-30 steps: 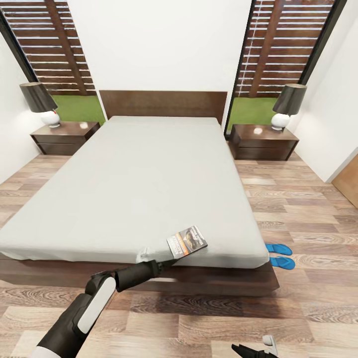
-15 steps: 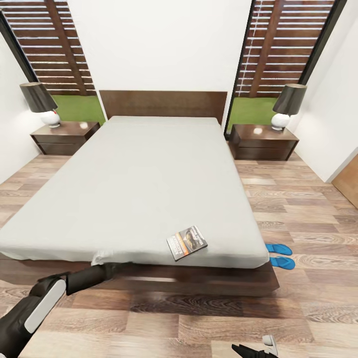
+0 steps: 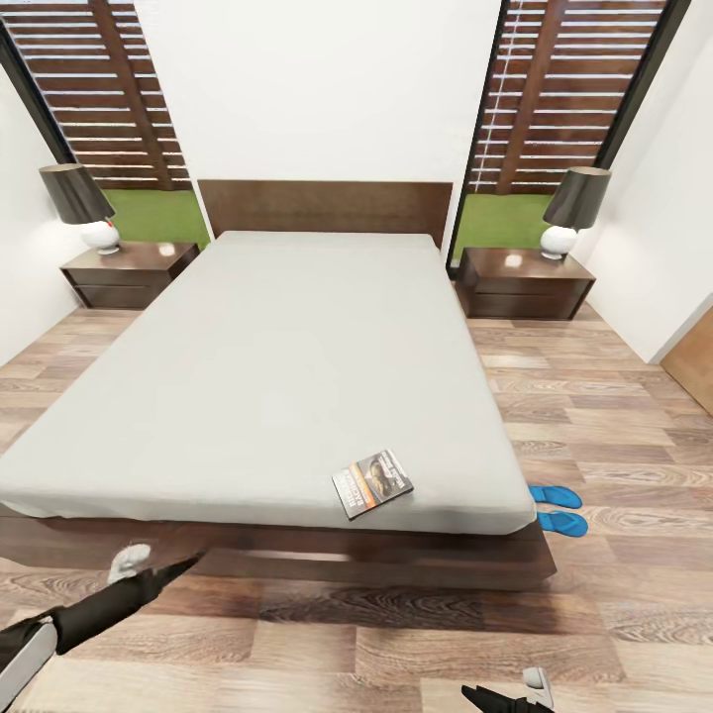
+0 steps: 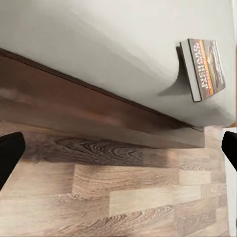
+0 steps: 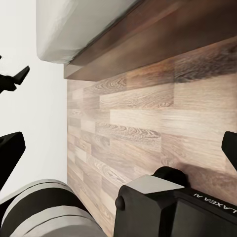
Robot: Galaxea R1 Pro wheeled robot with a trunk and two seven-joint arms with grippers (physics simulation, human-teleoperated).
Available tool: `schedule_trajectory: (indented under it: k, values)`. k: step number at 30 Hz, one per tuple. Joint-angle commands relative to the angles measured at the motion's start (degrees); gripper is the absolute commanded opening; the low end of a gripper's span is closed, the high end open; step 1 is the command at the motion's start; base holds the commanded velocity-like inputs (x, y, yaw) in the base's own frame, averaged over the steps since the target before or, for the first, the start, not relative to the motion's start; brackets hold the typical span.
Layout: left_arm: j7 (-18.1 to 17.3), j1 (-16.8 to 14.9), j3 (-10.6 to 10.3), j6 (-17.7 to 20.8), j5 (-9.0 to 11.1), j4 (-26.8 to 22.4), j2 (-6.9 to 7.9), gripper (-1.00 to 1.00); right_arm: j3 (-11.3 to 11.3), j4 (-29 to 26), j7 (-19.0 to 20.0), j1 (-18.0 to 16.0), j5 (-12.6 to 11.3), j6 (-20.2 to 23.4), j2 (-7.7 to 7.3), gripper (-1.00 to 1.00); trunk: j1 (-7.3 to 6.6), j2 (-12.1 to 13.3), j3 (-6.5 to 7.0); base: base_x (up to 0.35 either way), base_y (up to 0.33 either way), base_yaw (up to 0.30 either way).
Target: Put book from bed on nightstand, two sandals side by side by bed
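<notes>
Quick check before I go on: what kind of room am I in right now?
A bedroom, by the look of it. A large bed with a dark headboard stands against the far wall, with a nightstand and lamp on each side, and a book lies near the bed's foot.

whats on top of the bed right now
Only the book lies on the bed, flat near the foot-end corner on the sandals' side. The rest of the grey sheet is bare. Whatever is under the book is covered.
</notes>
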Motion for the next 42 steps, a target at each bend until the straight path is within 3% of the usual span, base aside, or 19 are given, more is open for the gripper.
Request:
schedule_trajectory:
  k: [1, 5, 8, 9, 10, 12, 15, 19, 23, 25, 28, 32, 36, 39, 42]
  values:
    - [-0.1, 0.0, -0.3, -2.5, 0.6, 3.0, 0.08, 1.00, 0.3, 0.2, 0.1, -0.1, -0.4, -0.3, -0.02, 1.00, 0.00, 0.0, -0.04, 0.000, 0.000, 0.000]
    - [0.1, 0.0, -0.4, -12.6, 0.5, 12.5, -0.01, 1.00, 0.3, 0.2, 0.1, -0.1, -0.4, -0.3, -0.02, 1.00, 0.00, 0.0, -0.04, 0.000, 0.000, 0.000]
    - [0.5, 0.0, -1.4, -16.8, -1.4, 14.7, -0.20, 1.00, 0.3, 0.2, 0.1, -0.1, -0.4, -0.3, -0.02, 1.00, 0.00, 0.0, -0.04, 0.000, 0.000, 0.000]
    - [1.4, 0.0, -2.8, -18.0, -4.6, 15.5, -0.33, 1.00, 0.2, 0.2, 0.1, -0.1, -0.5, -0.3, -0.02, 1.00, 0.00, 0.0, -0.04, 0.000, 0.000, 0.000]
    - [1.8, 0.0, -3.1, -18.3, -5.8, 15.7, -0.40, 1.00, 0.2, 0.2, 0.1, -0.1, -0.5, -0.3, -0.02, 1.00, 0.00, 0.0, -0.04, 0.000, 0.000, 0.000]
    - [4.4, 0.0, -4.1, -19.1, -10.2, 16.5, -1.04, 1.00, 0.2, 0.2, 0.1, -0.1, -0.5, -0.3, -0.02, 1.00, 0.00, 0.0, -0.04, 0.000, 0.000, 0.000]
    - [8.7, 0.0, -4.6, -20.9, -13.9, 17.0, -2.44, 1.00, 0.1, 0.1, 0.1, -0.1, -0.6, -0.3, -0.02, 1.00, 0.00, 0.0, -0.04, 0.000, 0.000, 0.000]
    - [10.7, 0.0, -4.9, -21.7, -14.9, 17.6, -3.58, 1.00, 0.1, 0.1, 0.2, -0.1, -0.7, -0.3, -0.02, 1.00, 0.00, 0.0, -0.04, 0.000, 0.000, 0.000]
    - [11.1, 0.0, -5.2, -21.8, -15.1, 17.7, -3.79, 1.00, 0.1, 0.1, 0.2, -0.1, -0.8, -0.3, -0.02, 1.00, 0.00, 0.0, -0.04, 0.000, 0.000, 0.000]
    - [11.1, 0.0, -6.3, -21.8, -15.1, 17.8, -3.82, 1.00, 0.1, 0.1, 0.2, -0.1, -0.8, -0.3, -0.02, 1.00, 0.00, 0.0, -0.04, 0.000, 0.000, 0.000]
    - [12.3, 0.0, -9.8, -21.8, -15.1, 17.9, -3.84, 1.00, 0.1, 0.1, 0.2, -0.1, -0.8, -0.3, -0.02, 1.00, 0.00, 0.0, -0.04, 0.000, 0.000, 0.000]
    - [17.0, 0.0, -16.2, -21.8, -15.1, 18.2, -4.07, 1.00, 0.1, 0.1, 0.2, -0.1, -0.8, -0.3, -0.02, 1.00, 0.00, 0.0, -0.04, 0.000, 0.000, 0.000]
    - [18.6, 0.0, -22.0, -21.8, -15.1, 19.3, -4.82, 1.00, 0.1, 0.0, -0.4, -0.1, -0.8, -0.3, 0.01, 1.00, 0.00, 0.0, -0.04, 0.000, 0.000, 0.000]
    - [18.9, 0.0, -25.5, -21.9, -15.1, 21.1, -5.37, 1.00, 0.1, -0.1, -4.1, -0.1, -0.8, -0.3, 0.56, 1.00, 0.00, 0.0, -0.04, 0.000, 0.000, 0.000]
    - [19.1, 0.0, -27.2, -22.2, -15.1, 22.1, -5.80, 1.00, 0.1, -0.2, -12.1, -0.1, -0.8, -0.3, 3.28, 1.00, 0.00, 0.0, -0.04, 0.000, 0.000, 0.000]
